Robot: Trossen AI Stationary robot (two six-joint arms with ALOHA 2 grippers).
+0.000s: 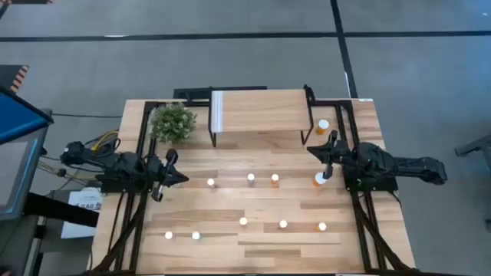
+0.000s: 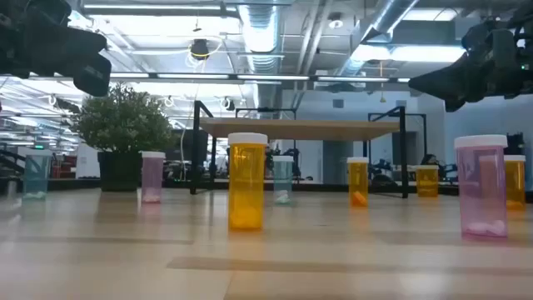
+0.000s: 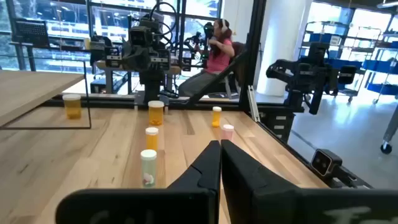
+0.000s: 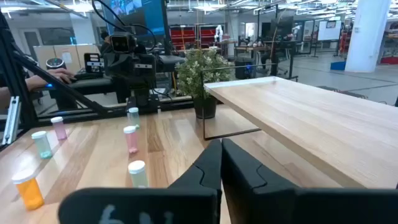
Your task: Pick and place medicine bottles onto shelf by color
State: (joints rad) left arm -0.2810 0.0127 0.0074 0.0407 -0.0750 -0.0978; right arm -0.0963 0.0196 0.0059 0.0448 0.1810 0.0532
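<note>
Wood tabletop [image 1: 261, 247] carries scattered medicine bottles [image 1: 251, 179] (white caps; orange, pink, green bodies), all upright, none on shelf [image 1: 261, 112] at far edge. Left gripper [image 1: 179, 178] and right gripper [image 1: 313, 150] both pinched closed, empty, at table sides. Risk: bottles stand apart, with clear gaps, but a descending arm may topple neighbours.

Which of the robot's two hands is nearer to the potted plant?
The left. The left hand sits just in front of the potted plant, on the plant's side of the table. The right hand is across the table, near the shelf's right end.
</note>
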